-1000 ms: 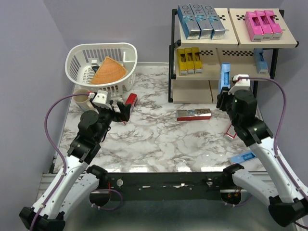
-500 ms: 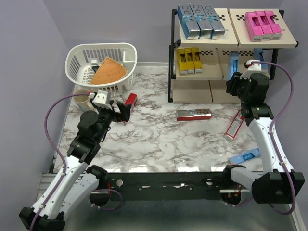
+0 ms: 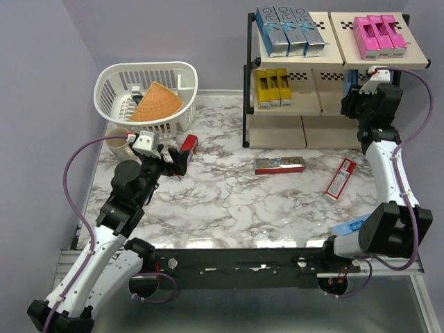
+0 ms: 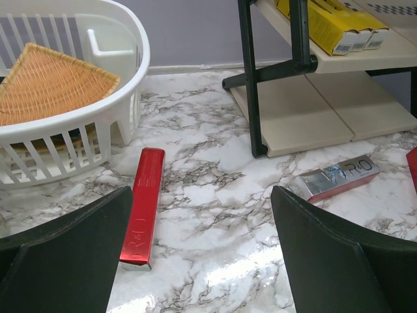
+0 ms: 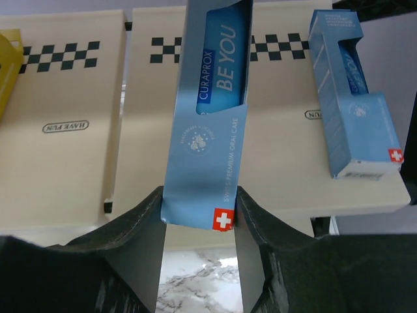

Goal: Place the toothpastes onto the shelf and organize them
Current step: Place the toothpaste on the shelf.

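Note:
My right gripper [image 5: 199, 199] is shut on a light blue toothpaste [image 5: 210, 117], its jaws pressing both long sides near the carton's end. The carton hangs over the middle tier of the shelf [image 3: 333, 52], next to another light blue carton [image 5: 355, 124] lying there. Silver-blue [image 3: 290, 31] and pink [image 3: 378, 35] cartons lie on the top tier, yellow ones [image 3: 272, 87] on the middle tier. On the table lie a red carton [image 4: 144, 205], a silver one [image 4: 335, 176], another red one [image 3: 339, 178] and a light blue one [image 3: 349, 226]. My left gripper [image 4: 201, 195] hovers open above the table, empty.
A white plastic basket [image 3: 111, 90] holding an orange wicker piece [image 3: 156, 103] stands at the back left, with a cup [image 3: 118, 142] in front of it. The shelf's black posts [image 4: 249, 72] stand between the table and the tiers.
My right arm has swung forward and slightly to the right, carrying the light blue carton from in front of the shelf to its middle tier. The left arm has not moved.

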Tool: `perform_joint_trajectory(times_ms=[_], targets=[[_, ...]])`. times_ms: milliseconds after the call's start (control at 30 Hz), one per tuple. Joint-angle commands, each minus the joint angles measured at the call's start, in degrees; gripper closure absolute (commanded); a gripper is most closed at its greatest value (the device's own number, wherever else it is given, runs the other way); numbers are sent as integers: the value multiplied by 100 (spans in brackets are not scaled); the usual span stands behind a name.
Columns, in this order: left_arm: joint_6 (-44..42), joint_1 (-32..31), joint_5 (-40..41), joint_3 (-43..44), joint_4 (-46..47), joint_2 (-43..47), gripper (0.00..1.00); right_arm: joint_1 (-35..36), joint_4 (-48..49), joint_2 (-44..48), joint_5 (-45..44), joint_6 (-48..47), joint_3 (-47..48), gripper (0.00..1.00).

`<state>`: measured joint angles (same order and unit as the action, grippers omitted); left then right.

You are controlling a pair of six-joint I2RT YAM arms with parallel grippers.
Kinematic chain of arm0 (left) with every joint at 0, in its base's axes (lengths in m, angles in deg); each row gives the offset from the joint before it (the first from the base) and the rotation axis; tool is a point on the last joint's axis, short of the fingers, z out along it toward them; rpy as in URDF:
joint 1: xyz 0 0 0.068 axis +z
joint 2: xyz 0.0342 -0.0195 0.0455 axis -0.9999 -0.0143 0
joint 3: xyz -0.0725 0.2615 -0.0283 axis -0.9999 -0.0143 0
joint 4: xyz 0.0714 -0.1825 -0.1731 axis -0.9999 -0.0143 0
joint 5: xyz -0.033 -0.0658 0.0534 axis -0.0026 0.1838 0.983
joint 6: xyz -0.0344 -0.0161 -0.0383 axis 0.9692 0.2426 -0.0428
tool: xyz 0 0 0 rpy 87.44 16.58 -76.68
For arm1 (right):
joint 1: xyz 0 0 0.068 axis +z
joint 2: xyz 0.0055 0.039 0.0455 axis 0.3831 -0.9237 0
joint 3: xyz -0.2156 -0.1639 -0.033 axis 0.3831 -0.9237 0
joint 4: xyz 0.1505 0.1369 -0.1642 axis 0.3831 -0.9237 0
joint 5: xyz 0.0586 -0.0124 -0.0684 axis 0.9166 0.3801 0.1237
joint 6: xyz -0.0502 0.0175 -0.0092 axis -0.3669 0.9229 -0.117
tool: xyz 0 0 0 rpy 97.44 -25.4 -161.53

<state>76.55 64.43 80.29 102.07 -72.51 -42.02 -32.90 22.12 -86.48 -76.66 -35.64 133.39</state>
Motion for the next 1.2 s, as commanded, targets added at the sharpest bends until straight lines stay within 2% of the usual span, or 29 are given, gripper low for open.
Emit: perform_joint_trajectory(times_ms=[0,267,433,567,700,1167], targets=[[-9,32,-129,-42,113,81,1,-105,176,-322,-6,-255,381,44],[-9,32,-129,-42,113,116,1,-246,606,-331,-182,-203,-144,42],[-9,32,-129,-51,113,116,1,-264,1002,-217,-94,-211,-365,48],[-9,32,-129,-42,113,107,1,-299,949,-287,142,-299,-242,50],[-27,32,-129,-51,113,99,1,-343,931,-401,196,-334,-128,58],[-36,32,-137,-51,122,46,1,-756,1002,-647,143,-387,135,60]])
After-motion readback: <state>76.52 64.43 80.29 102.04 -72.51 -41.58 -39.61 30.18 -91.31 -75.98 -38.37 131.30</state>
